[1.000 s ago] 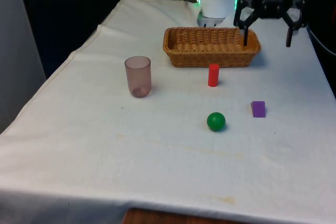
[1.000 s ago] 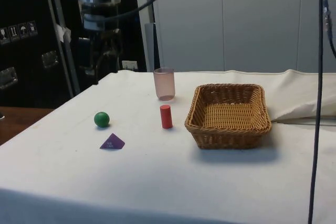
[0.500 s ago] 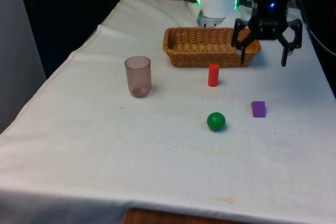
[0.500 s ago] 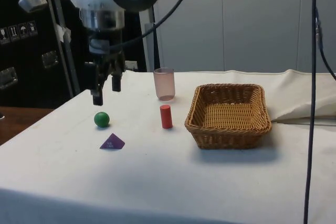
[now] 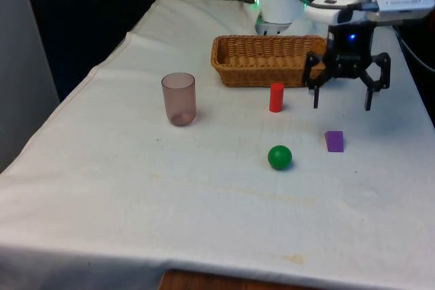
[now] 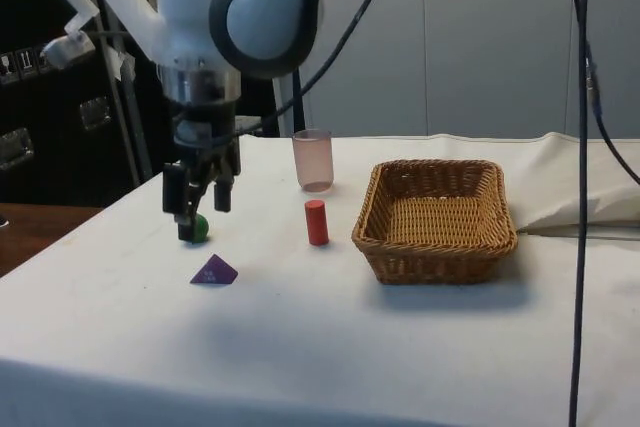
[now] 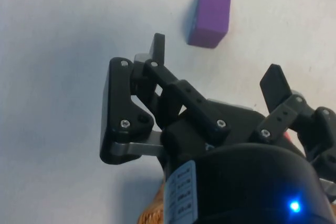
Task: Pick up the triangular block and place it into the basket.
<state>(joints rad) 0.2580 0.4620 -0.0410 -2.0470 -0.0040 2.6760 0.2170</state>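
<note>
The gripper point(image 5: 342, 104) hangs above the cloth with its fingers spread wide and empty. The purple triangular block point(image 5: 334, 140) lies on the cloth just below and slightly ahead of it, apart from the fingertips. To grasp well, it should centre over the block, straddle its flat triangular ends low down, then close; the basket point(image 5: 234, 66) waits behind, the green ball point(image 5: 279, 157) nearby.

Even, diffuse overhead lighting is provided across the white-clothed tabletop point(image 5: 136, 188). Soft, short shadows are cast beneath the woven wicker basket point(image 6: 436, 217) and the translucent pink plastic cup point(image 5: 179, 98). A broad, faint shadow is thrown beside the black two-finger tool point(image 7: 215, 66). The backgrounds are left partly dark.
</note>
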